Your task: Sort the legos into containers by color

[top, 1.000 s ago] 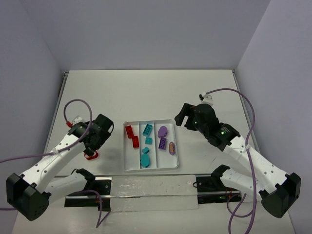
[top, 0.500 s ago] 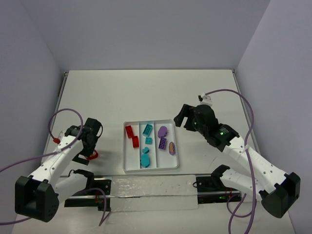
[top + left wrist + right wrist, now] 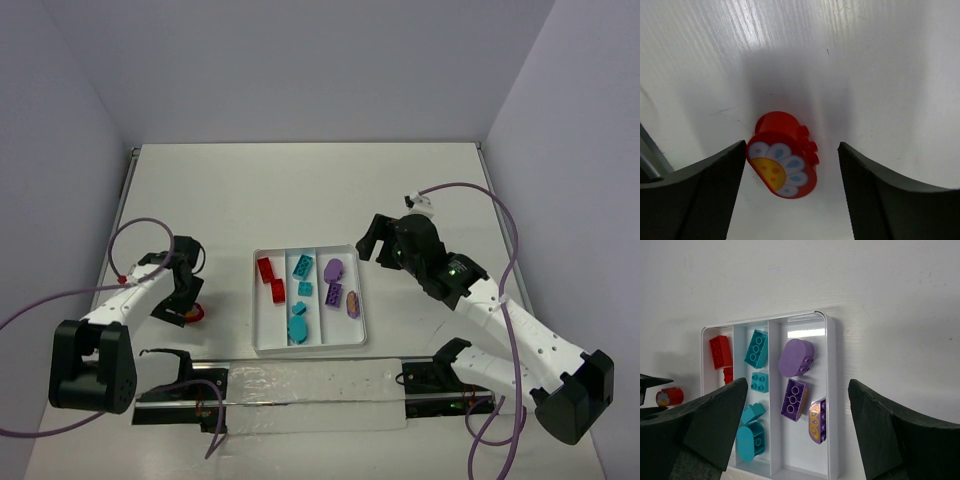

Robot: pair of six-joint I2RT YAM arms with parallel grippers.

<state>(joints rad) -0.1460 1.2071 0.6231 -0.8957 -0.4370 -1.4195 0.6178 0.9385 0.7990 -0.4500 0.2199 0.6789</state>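
Plainly, the left gripper stood open, its two fingers spread to either side of one rounded red brick. That brick lay on its side on the table, with a printed flower face turned toward the wrist camera (white petals around a yellow centre). It sat closer to the finger on the left of that view, though whether the two touched could not be told. Seen from above, the brick lay off the left side of the white tray, well apart from it.

The right gripper was spread wide too and held nothing. It hung above the table just off the tray's far right corner.

Inside the tray, three long compartments held nine pieces. Two red bricks lay in the left one, four teal bricks in the middle one and three purple bricks in the right one. One of the purple three showed an orange printed face. With the lone piece outside, that made ten.
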